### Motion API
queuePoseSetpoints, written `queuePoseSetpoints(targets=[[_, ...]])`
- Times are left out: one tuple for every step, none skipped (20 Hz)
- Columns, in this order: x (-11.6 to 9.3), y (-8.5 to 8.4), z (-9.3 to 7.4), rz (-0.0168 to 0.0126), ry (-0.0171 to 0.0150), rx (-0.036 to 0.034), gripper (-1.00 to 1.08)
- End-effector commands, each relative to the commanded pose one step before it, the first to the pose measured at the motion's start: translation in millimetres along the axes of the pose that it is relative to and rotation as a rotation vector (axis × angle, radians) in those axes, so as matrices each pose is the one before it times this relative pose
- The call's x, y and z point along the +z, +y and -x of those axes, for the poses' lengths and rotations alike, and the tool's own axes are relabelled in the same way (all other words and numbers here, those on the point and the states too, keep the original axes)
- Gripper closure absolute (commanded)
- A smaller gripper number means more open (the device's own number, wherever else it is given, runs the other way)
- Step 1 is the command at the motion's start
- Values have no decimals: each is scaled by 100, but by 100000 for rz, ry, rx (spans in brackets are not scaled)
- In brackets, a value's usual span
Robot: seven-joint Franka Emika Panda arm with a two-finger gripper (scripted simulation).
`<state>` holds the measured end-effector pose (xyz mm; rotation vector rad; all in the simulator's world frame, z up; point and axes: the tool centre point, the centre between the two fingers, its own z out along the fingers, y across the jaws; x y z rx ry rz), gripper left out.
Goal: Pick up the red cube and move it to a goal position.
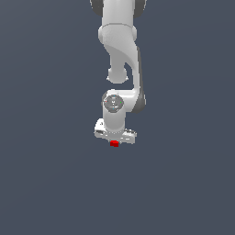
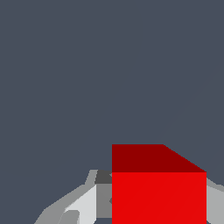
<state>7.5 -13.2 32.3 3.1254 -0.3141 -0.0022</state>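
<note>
The red cube (image 1: 114, 143) is a tiny bright red block showing just under the white gripper (image 1: 114, 140) in the exterior view, near the middle of the picture. In the wrist view the red cube (image 2: 158, 188) fills the space between the fingers (image 2: 81, 205), with a grey-white finger on each side pressed against it. The gripper is shut on the cube. The fingertips themselves are hidden behind the hand in the exterior view. Whether the cube rests on the grey floor or hangs just above it, I cannot tell.
The white arm (image 1: 120, 50) comes down from the top of the exterior view to the hand. A plain dark grey-blue surface (image 1: 46, 174) fills the rest of both views. No other object shows.
</note>
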Motion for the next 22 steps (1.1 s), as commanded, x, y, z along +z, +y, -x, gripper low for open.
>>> queuePoseSetpoints(targets=[[-484, -393, 1425, -29, 92, -42, 108], [-203, -169, 655, 0, 0, 0, 108], [-207, -173, 666, 0, 0, 0, 108], [-203, -171, 653, 0, 0, 0, 108], [-196, -165, 627, 0, 0, 0, 108], [-188, -159, 600, 0, 0, 0, 108], [-201, -141, 570, -34, 30, 18, 108], [-171, -146, 540, 0, 0, 0, 108], [-162, -139, 509, 0, 0, 0, 108], [-153, -132, 476, 0, 0, 0, 108], [-143, -124, 442, 0, 0, 0, 108], [-133, -116, 408, 0, 0, 0, 108], [-123, -108, 372, 0, 0, 0, 108], [-112, -99, 335, 0, 0, 0, 108], [-100, -89, 298, 0, 0, 0, 108], [-88, -79, 260, 0, 0, 0, 108], [-75, -68, 221, 0, 0, 0, 108], [-62, -56, 182, 0, 0, 0, 108], [-49, -44, 142, 0, 0, 0, 108], [-35, -32, 102, 0, 0, 0, 108], [-21, -19, 61, 0, 0, 0, 108], [-7, -6, 20, 0, 0, 0, 108]])
